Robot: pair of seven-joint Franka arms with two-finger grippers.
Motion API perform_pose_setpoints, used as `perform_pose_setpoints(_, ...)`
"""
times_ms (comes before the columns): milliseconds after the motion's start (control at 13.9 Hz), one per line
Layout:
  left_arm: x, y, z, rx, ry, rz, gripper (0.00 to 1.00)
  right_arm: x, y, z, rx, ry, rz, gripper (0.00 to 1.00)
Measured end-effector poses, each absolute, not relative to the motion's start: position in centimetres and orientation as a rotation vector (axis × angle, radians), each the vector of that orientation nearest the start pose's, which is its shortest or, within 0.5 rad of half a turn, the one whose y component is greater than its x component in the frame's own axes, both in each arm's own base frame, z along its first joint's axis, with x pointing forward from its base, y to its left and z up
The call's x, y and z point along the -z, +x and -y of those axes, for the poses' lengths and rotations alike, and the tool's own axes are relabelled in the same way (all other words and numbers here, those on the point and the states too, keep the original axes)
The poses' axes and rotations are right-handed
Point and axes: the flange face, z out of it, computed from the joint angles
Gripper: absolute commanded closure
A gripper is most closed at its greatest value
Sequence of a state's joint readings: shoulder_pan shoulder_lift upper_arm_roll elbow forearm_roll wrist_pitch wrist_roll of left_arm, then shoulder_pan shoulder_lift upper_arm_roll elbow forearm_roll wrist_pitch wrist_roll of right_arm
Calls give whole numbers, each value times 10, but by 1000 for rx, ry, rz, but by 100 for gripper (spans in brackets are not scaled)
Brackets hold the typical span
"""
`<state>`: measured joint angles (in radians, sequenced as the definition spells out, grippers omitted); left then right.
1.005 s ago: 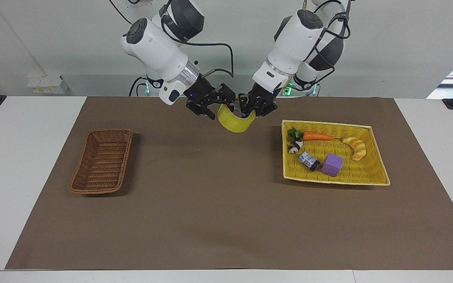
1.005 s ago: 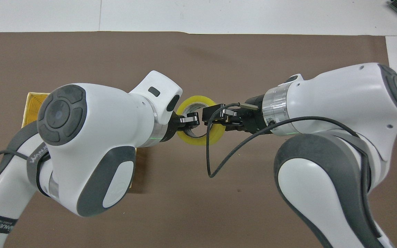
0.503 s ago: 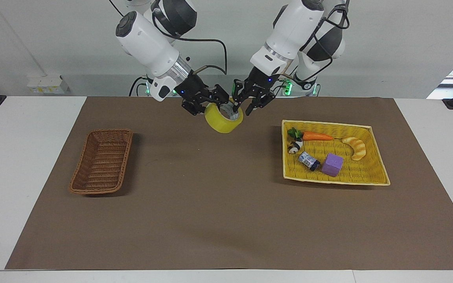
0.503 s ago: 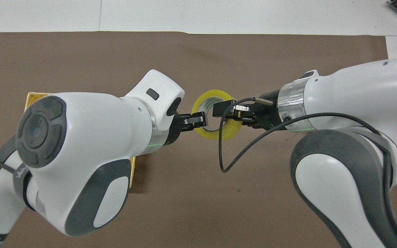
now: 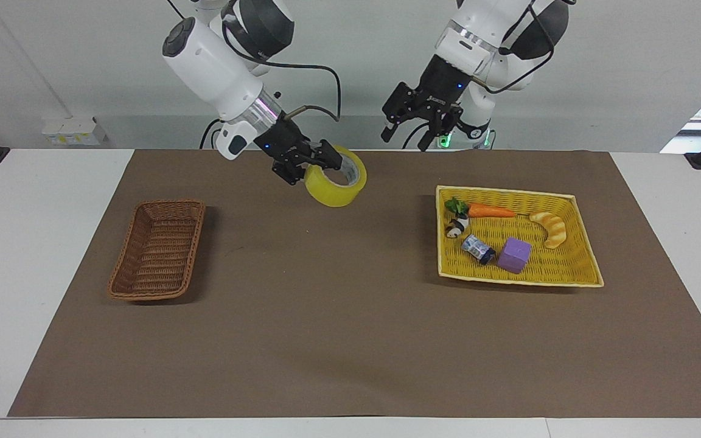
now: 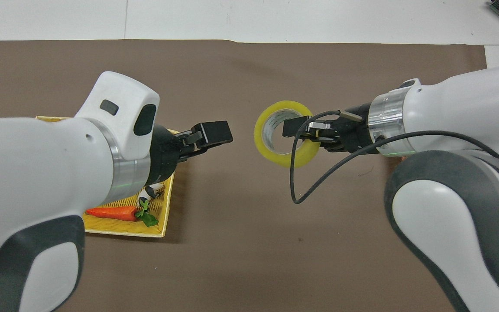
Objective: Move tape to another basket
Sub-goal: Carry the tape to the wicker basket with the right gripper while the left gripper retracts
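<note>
One brown mat [image 5: 350, 316]. Two baskets: yellow basket [image 5: 575, 274] at left arm's end of mat, wicker basket [image 5: 157, 250] at right arm's end. One tape [image 5: 335, 176] over mat, clamped by right gripper [image 5: 308, 163]. Left gripper [image 5: 407, 129] spread, empty, raised above middle of mat.

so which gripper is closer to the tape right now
Right. The right gripper is shut on the tape, holding it in the air above the mat. The left gripper is apart from it, raised and open.
</note>
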<state>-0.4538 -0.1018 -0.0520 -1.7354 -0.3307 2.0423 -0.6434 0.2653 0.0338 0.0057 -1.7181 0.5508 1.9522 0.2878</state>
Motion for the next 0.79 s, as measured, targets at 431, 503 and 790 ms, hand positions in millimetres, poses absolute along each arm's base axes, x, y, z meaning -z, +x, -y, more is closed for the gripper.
perform_pose_setpoints(431,-631,525,163,273,-3441,65,0,-614,575,-67,57,-2584,-156,100)
perform_pose_setpoints(503,-629,529,143,275,-3402,35,0,-615,572,-35,44,-2566,-148,100)
perform_pose_setpoints(790,-621,536,60,190,-3274,-59,0,-599,556,79,39,-2534,-265,100)
